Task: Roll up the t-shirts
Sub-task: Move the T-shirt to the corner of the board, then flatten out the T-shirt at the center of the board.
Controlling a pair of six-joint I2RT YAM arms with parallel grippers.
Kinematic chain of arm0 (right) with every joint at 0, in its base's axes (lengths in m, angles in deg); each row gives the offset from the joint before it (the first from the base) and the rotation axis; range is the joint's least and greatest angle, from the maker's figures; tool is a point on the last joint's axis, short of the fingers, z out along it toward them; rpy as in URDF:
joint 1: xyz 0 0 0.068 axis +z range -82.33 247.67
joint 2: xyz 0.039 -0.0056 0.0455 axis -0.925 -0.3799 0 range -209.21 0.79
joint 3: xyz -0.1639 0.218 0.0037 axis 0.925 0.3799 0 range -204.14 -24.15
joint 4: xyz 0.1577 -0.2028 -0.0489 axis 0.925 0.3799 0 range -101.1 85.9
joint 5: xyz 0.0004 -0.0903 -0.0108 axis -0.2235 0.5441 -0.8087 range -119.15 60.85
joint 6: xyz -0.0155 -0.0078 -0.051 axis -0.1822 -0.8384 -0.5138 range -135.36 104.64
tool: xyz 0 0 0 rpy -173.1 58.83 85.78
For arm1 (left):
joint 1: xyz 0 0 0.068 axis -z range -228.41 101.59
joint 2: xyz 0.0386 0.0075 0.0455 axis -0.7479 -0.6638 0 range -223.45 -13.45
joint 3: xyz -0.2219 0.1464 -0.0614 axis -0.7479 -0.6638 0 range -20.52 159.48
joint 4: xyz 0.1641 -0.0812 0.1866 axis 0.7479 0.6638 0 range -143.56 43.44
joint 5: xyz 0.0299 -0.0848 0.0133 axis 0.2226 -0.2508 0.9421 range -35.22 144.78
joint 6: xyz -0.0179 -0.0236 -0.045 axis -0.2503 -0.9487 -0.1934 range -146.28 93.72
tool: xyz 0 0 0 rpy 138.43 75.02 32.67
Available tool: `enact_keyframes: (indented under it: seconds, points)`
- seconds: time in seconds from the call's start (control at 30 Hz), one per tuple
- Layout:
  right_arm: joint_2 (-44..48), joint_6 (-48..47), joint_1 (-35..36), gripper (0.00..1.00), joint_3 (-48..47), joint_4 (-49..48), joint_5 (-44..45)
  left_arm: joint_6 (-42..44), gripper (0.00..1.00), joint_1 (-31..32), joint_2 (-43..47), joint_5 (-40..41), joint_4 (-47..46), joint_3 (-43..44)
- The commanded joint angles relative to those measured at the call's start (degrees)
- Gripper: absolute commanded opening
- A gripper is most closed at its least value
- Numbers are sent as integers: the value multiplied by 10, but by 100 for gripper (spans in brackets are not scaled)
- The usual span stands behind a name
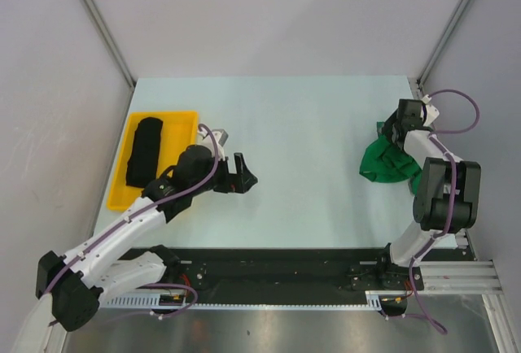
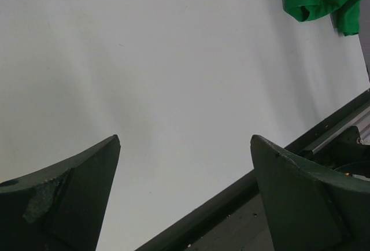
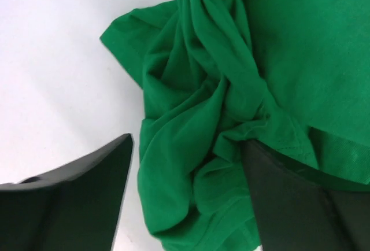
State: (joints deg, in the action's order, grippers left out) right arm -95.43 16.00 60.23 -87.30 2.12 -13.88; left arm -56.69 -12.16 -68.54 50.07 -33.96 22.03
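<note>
Shirts lie at two sides of the worktop (image 1: 309, 117), and we describe every place from the yellow tray (image 1: 120, 197). This tray sits at the left edge of the worktop. The black shirt (image 1: 146, 151) is inside the tray, made into a tight roll that lies along the long side of the tray.

The green shirt (image 1: 387, 164) is well apart from the tray, at the opposite, right side of the worktop. It is not rolled. It is a crumpled heap with many folds, and a hem shows in the right wrist view.

The left hand (image 2: 185, 142) is near the tray, just to its right, above bare worktop. Its fingers are spread wide and there is nothing between them. In the left wrist view we see the green shirt only in the far corner.

The right hand (image 3: 189, 144) is at the side far from the tray, directly over the green shirt. Its fingers are also spread wide. Folds of the green cloth lie between them, and the tip of one finger (image 3: 295, 199) is over the cloth. The other finger (image 3: 75, 199) is beside the heap, over bare worktop. The fingers are not pressed on the cloth.
</note>
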Motion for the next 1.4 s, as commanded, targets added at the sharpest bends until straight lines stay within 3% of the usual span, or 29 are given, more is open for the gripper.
enact_keyframes:
  seconds: [0.0, 0.1, 0.13, 0.23, 0.37, 0.4, 0.5, 0.57, 0.6, 0.63, 0.7, 0.8, 1.03, 1.13, 1.37]
  points:
    - [-31, -8, 9, 73, -28, 15, 35, -19, 98, -7, -11, -21, -34, 21]
    - [-34, -11, 43, 42, -28, 30, 35, -24, 96, -8, -11, -18, -37, 15]
    - [-32, -11, 54, 22, -28, 36, 31, -25, 94, -9, -10, -14, -36, 12]
    - [-9, -2, 124, 0, -29, 47, 0, -32, 88, -24, -1, -3, -32, 2]
    - [22, 19, 268, 0, -80, 74, -31, -40, 82, -52, 29, 0, -32, -21]
    - [23, 19, 333, 0, -93, 78, -29, -41, 81, -57, 33, -1, -32, -25]
    - [10, 22, 396, 0, -151, 102, -14, -40, 81, -73, 45, -4, -32, -33]
    - [5, 18, 413, 8, -164, 103, -27, -36, 80, -75, 45, -8, -32, -36]
    - [8, 13, 412, 14, -166, 106, -27, -31, 80, -75, 42, -17, -37, -38]
    - [11, 11, 404, 32, -166, 110, -24, -29, 81, -75, 40, -21, -40, -40]
    - [30, 2, 394, 54, -166, 131, -12, -21, 81, -74, 35, -39, -56, -43]
    - [65, -9, 379, 66, -154, 162, 21, -22, 81, -72, 10, -60, -75, -41]
    - [163, 11, 273, 63, -17, 142, -1, -26, 80, 17, -110, -19, -112, 16]
    - [186, 19, 233, 60, 50, 107, -19, -32, 74, 37, -192, -7, -145, 49]
    - [208, 23, 133, 59, 137, 52, -48, 17, 69, 80, -358, 129, -86, 217]
